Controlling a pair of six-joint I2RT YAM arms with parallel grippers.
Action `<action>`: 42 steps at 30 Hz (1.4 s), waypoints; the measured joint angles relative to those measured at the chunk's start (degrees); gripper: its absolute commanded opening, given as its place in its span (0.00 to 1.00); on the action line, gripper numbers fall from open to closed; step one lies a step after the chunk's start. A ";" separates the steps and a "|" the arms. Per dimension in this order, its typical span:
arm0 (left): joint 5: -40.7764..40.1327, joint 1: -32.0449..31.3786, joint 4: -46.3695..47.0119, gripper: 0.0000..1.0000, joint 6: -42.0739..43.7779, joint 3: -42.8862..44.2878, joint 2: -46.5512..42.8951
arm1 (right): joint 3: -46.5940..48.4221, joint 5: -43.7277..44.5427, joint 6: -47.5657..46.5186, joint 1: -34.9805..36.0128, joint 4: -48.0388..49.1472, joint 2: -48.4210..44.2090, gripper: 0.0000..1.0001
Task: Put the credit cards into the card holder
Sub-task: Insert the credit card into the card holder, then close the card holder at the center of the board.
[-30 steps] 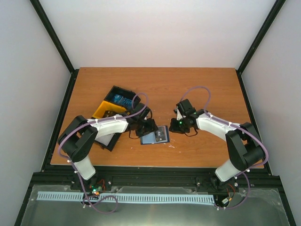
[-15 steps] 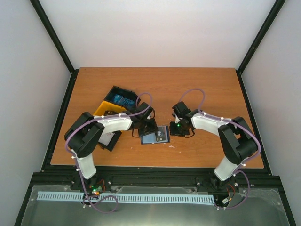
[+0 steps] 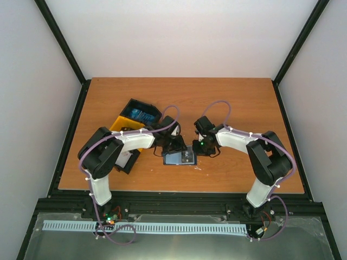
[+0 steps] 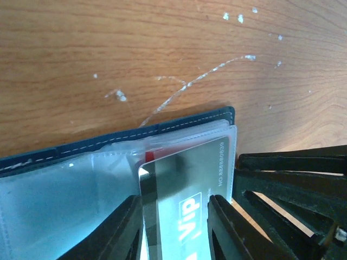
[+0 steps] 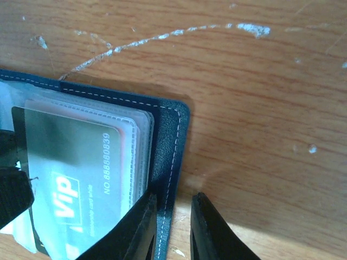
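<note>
Currently showing a dark navy folding card holder (image 3: 180, 158) spread open and flat on the brown wooden table (image 3: 227, 103), near-centre, between both grippers. Sitting partway in its right-hand clear pocket: a dark grey plastic credit card (image 4: 181, 179) printed "VIP", with a strip of red card (image 4: 158, 154) behind. Noting left gripper (image 4: 173, 201) down over that grey card, jaws part-way apart, fingers (image 4: 122, 233) overlapping the card's face; cannot tell whether clamped or just resting. Noting right gripper (image 5: 173, 206) at the holder's right edge, jaws a narrow gap apart, straddling the stitched cover rim, one finger over the holder, the other over bare wood just beside. Left of that, partly under the left arm: a black-and-yellow plastic bin tray (image 3: 116, 127), blue cards (image 3: 140, 115) in its far compartment.
</note>
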 measured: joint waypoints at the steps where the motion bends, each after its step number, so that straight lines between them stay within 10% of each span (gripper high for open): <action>1: 0.42 0.02 0.31 0.34 0.17 0.00 0.02 | 0.07 0.04 0.00 0.09 0.00 0.07 0.19; 10: 3.17 0.37 3.37 0.35 1.14 -0.13 0.28 | 0.09 0.15 -0.22 0.17 0.00 0.07 0.18; 16: 0.46 0.24 1.90 0.56 1.16 -0.42 -0.85 | -0.90 3.19 0.24 0.46 -0.09 -1.53 0.19; 31: -16.63 3.02 -8.83 0.71 2.12 -2.25 -18.53 | 0.04 4.55 1.46 0.90 -3.39 -12.17 0.36; 42: -17.46 12.13 -8.28 0.79 3.76 -13.84 -39.50 | 13.70 -6.82 5.92 10.19 2.62 2.45 0.48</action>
